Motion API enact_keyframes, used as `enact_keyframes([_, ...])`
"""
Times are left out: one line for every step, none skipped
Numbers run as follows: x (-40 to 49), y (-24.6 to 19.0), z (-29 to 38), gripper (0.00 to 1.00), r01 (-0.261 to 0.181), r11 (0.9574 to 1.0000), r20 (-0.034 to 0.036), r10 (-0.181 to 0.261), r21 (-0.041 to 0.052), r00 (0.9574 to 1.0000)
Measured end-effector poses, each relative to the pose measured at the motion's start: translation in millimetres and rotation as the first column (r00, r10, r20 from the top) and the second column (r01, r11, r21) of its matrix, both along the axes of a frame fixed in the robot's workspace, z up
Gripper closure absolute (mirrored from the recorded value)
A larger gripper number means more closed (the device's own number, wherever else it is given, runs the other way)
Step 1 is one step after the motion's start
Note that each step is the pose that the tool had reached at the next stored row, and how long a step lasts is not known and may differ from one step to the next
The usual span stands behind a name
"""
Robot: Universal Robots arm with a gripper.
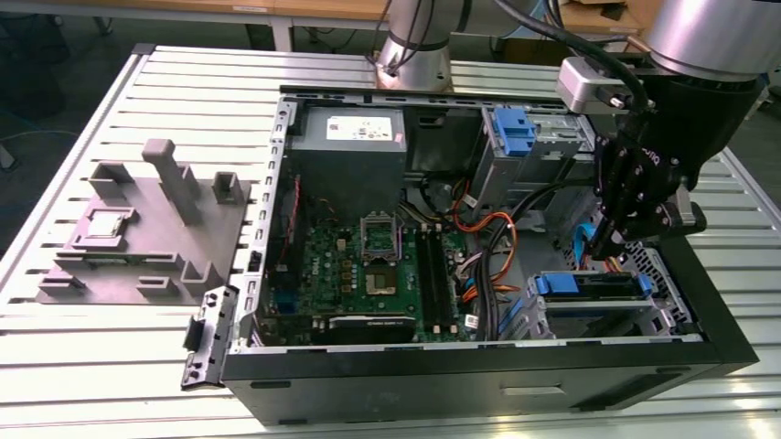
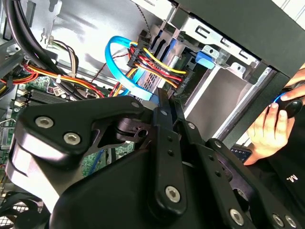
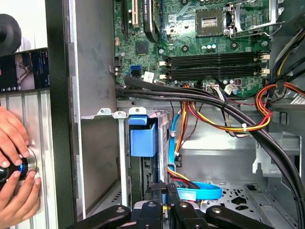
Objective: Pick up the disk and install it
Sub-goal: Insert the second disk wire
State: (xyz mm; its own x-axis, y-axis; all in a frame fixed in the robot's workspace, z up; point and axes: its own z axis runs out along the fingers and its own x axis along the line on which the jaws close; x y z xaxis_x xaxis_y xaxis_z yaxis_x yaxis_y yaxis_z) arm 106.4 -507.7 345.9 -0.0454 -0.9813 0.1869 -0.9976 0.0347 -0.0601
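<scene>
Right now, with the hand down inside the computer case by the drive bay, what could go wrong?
1. The hand sits right beside the blue cable and the coloured wires; any move could snag or tug them.
2. The disk sits between the walls of the narrow silver bay; a skewed push might jam its blue carrier against a wall.

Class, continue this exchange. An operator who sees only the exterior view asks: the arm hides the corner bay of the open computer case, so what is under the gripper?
Observer: In the first wrist view the gripper points at what looks like the disk, standing blue end up in the silver bay.
Operator: Any cables close by?
Observer: A light-blue flat cable loops right beside that bay.
Operator: Anyone near the case?
Observer: Yes, a person's hands hold a round knob outside the case wall.
</scene>
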Motion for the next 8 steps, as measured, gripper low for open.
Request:
enact_keyframes([0.0,0.0,0.0,0.84,0.000,1.0000,0.0000,0.000,0.0000,1.0000])
enact_keyframes([0.0,0.0,0.0,0.84,0.000,1.0000,0.0000,0.000,0.0000,1.0000])
enact_keyframes([-0.4,0.0,0.0,0.84,0.000,1.0000,0.0008,0.000,0.0001,1.0000])
enact_keyframes([-1.4,0.0,0.0,0.84,0.000,1.0000,0.0036,0.000,0.0000,1.0000])
enact_keyframes([-2.8,-0.2,0.1,0.84,0.000,1.0000,0.0088,0.000,0.0002,1.0000])
enact_keyframes([-3.8,-0.5,0.0,0.84,0.000,1.0000,0.0141,0.000,0.0010,0.9999])
enact_keyframes([-4.4,-1.1,0.0,0.84,-0.001,1.0000,0.0192,0.001,0.0023,0.9998])
enact_keyframes([-4.7,-2.1,0.0,0.84,-0.001,1.0000,0.0233,0.001,0.0042,0.9997])
